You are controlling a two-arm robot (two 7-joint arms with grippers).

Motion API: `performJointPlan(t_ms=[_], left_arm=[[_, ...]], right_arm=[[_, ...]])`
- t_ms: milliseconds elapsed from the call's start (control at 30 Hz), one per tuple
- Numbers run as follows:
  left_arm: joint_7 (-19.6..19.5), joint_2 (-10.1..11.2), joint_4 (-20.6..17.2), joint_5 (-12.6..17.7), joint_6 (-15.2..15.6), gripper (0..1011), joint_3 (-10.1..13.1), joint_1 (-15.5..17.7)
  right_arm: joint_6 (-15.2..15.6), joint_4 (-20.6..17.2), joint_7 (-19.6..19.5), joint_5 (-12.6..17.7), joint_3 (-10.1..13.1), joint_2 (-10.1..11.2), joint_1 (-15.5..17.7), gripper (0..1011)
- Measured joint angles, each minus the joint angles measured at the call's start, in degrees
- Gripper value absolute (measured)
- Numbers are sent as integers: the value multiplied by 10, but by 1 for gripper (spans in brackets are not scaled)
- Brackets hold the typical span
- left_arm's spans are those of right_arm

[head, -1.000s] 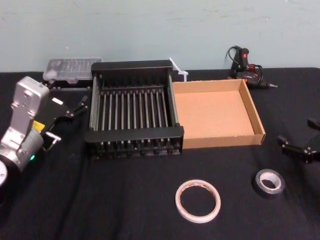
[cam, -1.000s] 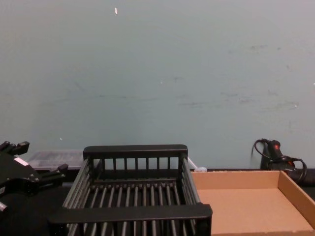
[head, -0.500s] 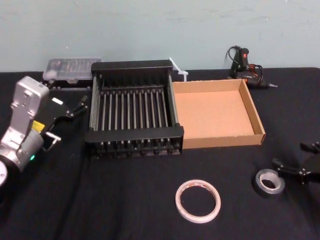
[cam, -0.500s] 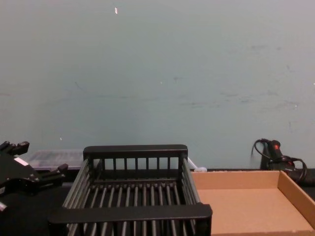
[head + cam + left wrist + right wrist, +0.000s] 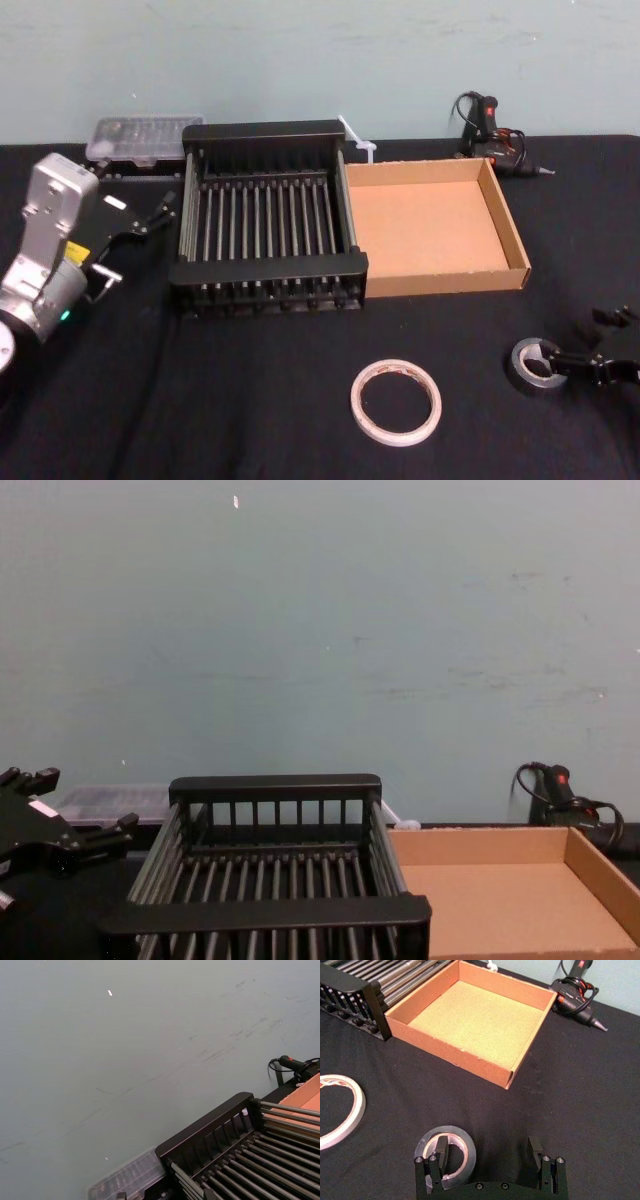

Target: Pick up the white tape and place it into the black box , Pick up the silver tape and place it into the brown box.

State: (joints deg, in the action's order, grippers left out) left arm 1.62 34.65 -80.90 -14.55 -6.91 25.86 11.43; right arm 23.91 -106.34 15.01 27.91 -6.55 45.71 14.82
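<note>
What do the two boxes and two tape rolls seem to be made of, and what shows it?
The black box looks like moulded plastic, matt, with uniform bars and thick rims. The brown box is cardboard: matt tan, rough cut edges. The white tape is probably paper or film, a thin pale ring. The silver tape has a dark grey band, perhaps vinyl or foil; uncertain.

Even, diffuse room light, without hard glare. The pale wall (image 5: 320, 630) is uniformly lit. The black tabletop (image 5: 250, 400) stays dark, and shadows on it are barely traceable. The brown box (image 5: 470, 1020) has a bright floor and slightly shaded inner walls. The silver tape (image 5: 468, 1149) carries a soft sheen.
</note>
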Motion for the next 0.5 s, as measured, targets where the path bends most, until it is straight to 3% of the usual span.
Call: performJointPlan(t_ms=[500], left_arm=[[0,0,0,0,0,1001,0,0]], right_arm=[[20,20,17,-19,-5,-20,-15,1002]])
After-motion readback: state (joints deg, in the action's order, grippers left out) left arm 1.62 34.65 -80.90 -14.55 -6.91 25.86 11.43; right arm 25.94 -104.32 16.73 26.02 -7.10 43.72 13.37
